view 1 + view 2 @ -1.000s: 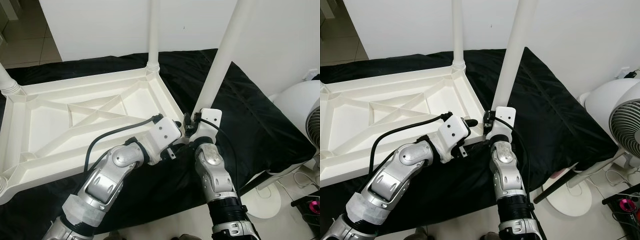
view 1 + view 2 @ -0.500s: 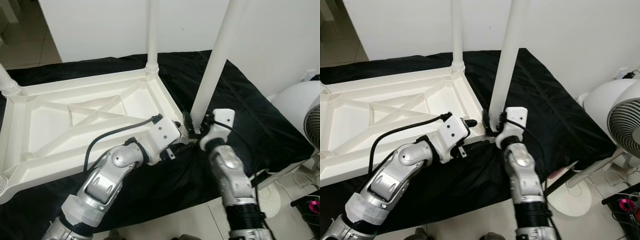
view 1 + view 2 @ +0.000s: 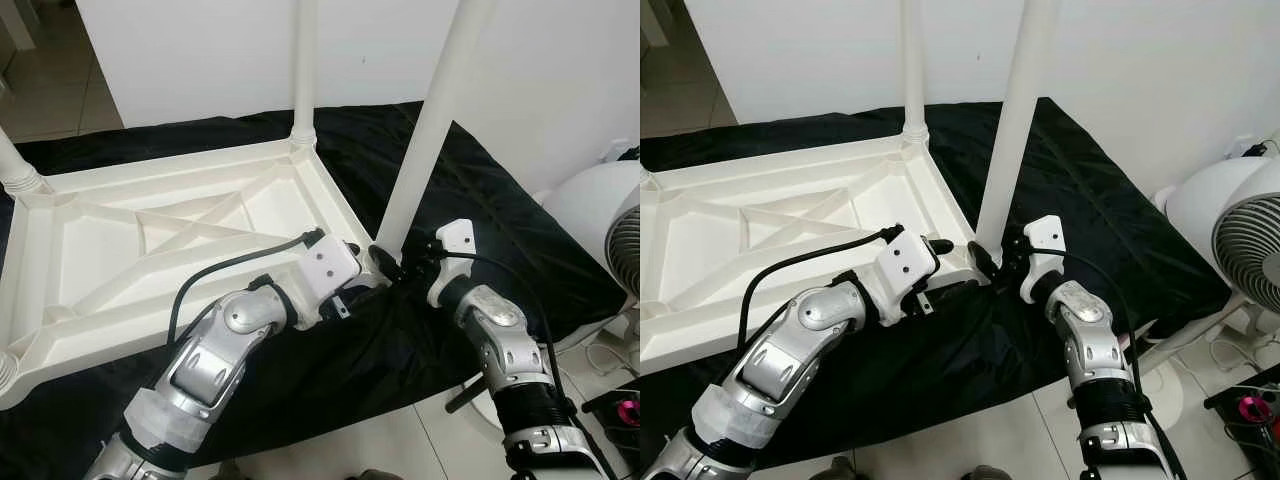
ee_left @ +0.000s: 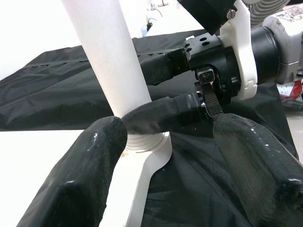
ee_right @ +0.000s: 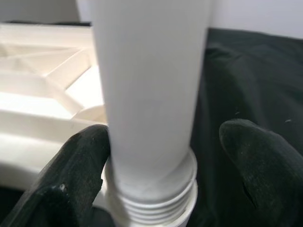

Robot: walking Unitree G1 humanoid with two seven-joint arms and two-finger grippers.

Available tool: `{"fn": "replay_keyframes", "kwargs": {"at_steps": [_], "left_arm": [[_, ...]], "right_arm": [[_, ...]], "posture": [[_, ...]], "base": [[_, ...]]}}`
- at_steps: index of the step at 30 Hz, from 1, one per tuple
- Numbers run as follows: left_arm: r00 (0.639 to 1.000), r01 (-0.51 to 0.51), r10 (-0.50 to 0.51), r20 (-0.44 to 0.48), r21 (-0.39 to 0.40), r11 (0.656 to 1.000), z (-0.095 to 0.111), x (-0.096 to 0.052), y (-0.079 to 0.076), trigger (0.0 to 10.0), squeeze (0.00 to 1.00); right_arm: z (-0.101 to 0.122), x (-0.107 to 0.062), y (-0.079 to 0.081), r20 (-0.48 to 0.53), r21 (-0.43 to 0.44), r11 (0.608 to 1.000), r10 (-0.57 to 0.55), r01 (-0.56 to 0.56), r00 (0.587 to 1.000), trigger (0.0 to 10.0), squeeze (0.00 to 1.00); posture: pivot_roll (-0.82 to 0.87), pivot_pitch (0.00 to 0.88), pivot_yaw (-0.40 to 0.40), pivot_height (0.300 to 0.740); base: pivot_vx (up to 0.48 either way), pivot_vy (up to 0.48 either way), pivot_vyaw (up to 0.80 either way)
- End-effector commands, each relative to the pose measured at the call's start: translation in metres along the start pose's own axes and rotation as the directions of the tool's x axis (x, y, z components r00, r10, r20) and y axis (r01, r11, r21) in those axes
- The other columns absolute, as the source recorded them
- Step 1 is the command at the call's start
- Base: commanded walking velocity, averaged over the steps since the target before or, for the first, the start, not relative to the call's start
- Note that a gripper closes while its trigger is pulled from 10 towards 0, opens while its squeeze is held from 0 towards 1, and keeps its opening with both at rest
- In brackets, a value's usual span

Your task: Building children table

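A white plastic children's table lies upside down on a black cloth. A white leg stands in the socket at its near right corner, its threaded collar at the socket. My right gripper is open at the leg's base. One of its fingers touches the leg and the other stands off it. My left gripper is open at the same corner, its fingers either side of the socket. Another leg stands at the far right corner.
A white fan on a stand is close to my right arm, past the cloth's edge. A white wall runs behind the table. A third leg rises at the far left corner. Tiled floor lies at the back left.
My right forearm has swung out to the right around the leg, while its gripper stayed at the leg's base. The left arm has held still at the corner.
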State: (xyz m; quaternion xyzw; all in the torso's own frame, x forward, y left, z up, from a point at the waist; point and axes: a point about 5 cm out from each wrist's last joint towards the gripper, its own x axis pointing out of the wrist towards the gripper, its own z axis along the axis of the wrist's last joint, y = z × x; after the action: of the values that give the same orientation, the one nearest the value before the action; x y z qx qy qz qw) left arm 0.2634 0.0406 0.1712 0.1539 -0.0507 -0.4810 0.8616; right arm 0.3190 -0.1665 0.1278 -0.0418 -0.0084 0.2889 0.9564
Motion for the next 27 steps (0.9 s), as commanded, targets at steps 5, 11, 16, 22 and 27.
{"fn": "replay_keyframes", "kwargs": {"at_steps": [5, 11, 16, 22, 27], "left_arm": [[0.995, 0.102, -0.102, -0.022, -0.017, 0.995, -0.004, -0.006, -0.006, 10.0, 0.00], [0.995, 0.093, -0.093, -0.025, -0.004, 0.996, -0.005, -0.005, -0.007, 10.0, 0.00], [0.997, 0.079, -0.078, -0.025, 0.010, 0.997, -0.004, -0.003, -0.006, 10.0, 0.00], [0.997, 0.077, -0.076, -0.025, 0.013, 0.997, -0.004, -0.003, -0.006, 10.0, 0.00], [0.997, 0.075, -0.075, -0.024, 0.009, 0.997, -0.004, -0.003, -0.006, 10.0, 0.00]], "right_arm": [[0.002, 0.014, -0.006, -0.038, -0.060, 0.990, 0.123, -0.125, 0.992, 10.0, 0.00], [0.005, 0.021, -0.014, -0.048, -0.077, 0.986, 0.142, -0.145, 0.989, 10.0, 0.00], [0.007, 0.028, -0.016, -0.059, -0.083, 0.982, 0.165, -0.170, 0.984, 10.0, 0.00], [0.002, 0.029, -0.015, -0.077, -0.075, 0.979, 0.186, -0.192, 0.980, 0.0, 0.00], [-0.008, 0.024, -0.017, -0.087, -0.029, 0.979, 0.197, -0.201, 0.976, 0.0, 0.00]], "posture": [[-0.08, 0.000, -0.004, 0.740], [-0.07, 0.000, -0.011, 0.740], [-0.07, 0.000, -0.012, 0.740], [-0.07, 0.000, -0.016, 0.740], [-0.07, 0.000, -0.012, 0.740]], "base": [[0.000, 0.000, 0.00], [0.000, 0.000, 0.00], [0.000, 0.000, 0.00], [0.000, 0.000, 0.00], [0.000, 0.000, 0.00]]}}
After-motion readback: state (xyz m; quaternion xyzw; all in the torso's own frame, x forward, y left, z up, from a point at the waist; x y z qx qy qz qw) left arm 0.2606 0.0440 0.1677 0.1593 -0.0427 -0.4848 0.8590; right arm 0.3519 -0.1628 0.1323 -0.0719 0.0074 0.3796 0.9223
